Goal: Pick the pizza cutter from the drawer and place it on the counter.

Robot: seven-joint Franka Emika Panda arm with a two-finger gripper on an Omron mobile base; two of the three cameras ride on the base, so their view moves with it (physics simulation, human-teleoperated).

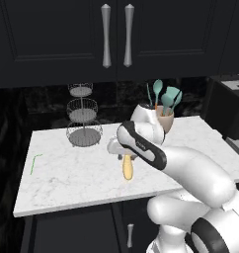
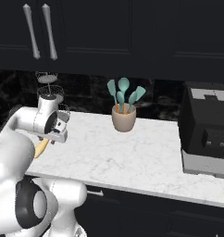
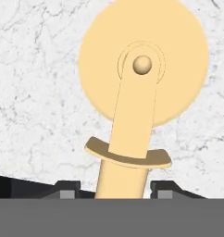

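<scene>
Pizza cutter [image 3: 132,115] clamped by handle in gripper [image 3: 121,190], wheel outward, held well above counter [image 1: 67,178] for set-down. Contact with marble not yet made.

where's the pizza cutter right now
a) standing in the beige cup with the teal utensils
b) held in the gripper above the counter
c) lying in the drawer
b: the gripper is closed on the pizza cutter handle, with the marble counter beneath its wheel.

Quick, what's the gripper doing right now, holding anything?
Gripper: shut on the pizza cutter, gripping its handle above the counter.
</scene>
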